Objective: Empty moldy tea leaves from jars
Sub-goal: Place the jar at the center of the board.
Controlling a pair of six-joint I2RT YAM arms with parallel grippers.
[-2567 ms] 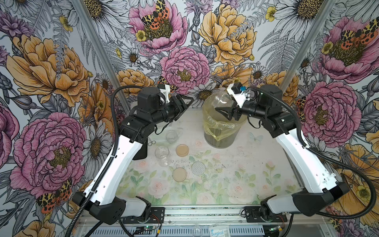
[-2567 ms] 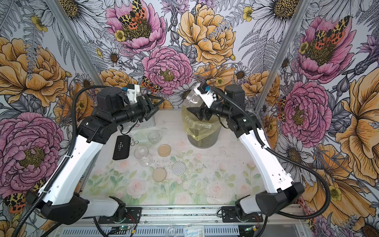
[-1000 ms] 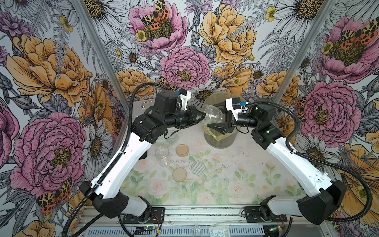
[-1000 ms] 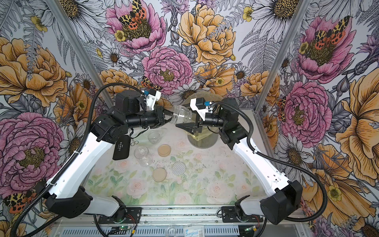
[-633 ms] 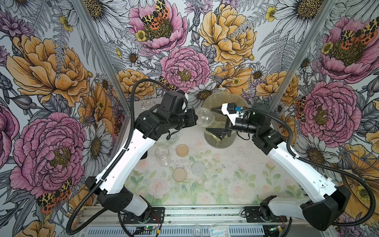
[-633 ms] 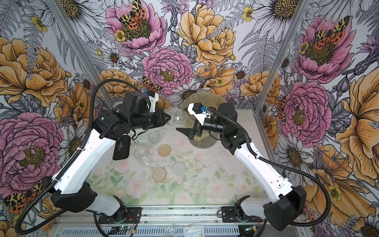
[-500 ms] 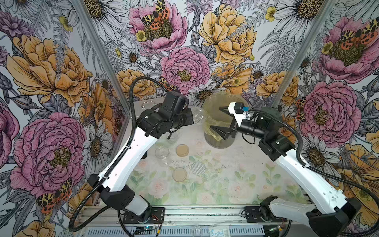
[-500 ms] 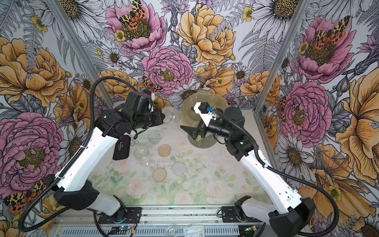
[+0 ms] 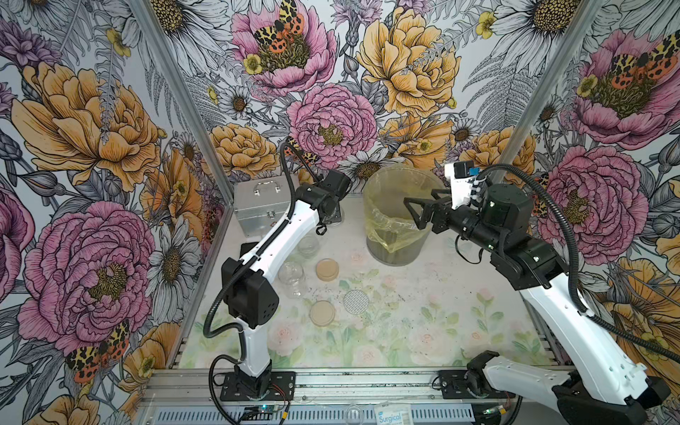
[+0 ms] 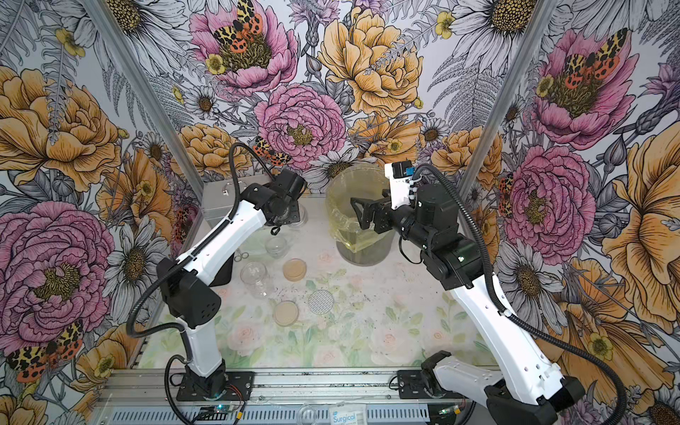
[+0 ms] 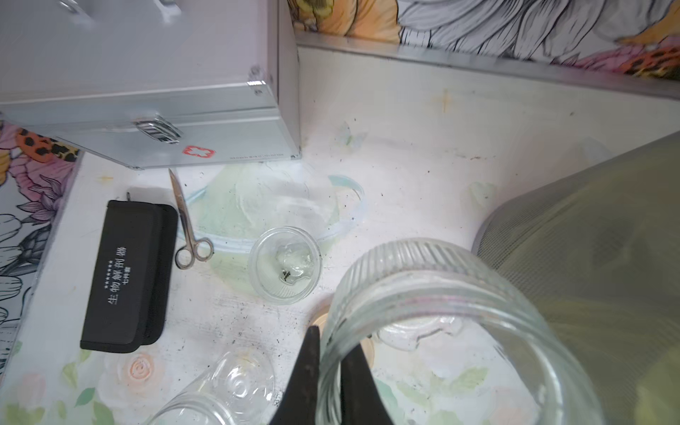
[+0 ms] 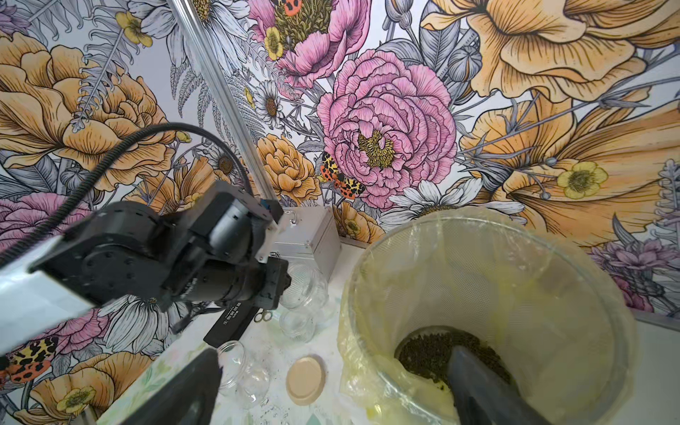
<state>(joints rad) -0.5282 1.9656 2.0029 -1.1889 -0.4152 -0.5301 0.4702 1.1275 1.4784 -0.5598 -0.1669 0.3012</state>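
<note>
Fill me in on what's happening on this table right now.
The left gripper pinches the rim of a clear jar that looks emptied, near the silver case. The right gripper hangs open over the bag-lined bin, where dark tea leaves lie at the bottom. Two more jars stand open and nearly empty on the table, with three lids lying loose nearby.

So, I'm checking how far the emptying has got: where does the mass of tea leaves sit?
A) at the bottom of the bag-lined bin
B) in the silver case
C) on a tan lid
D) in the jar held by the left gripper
A: the right wrist view shows the dark tea leaves at the bottom of the bin, and the jar in the left gripper looks empty.
</note>
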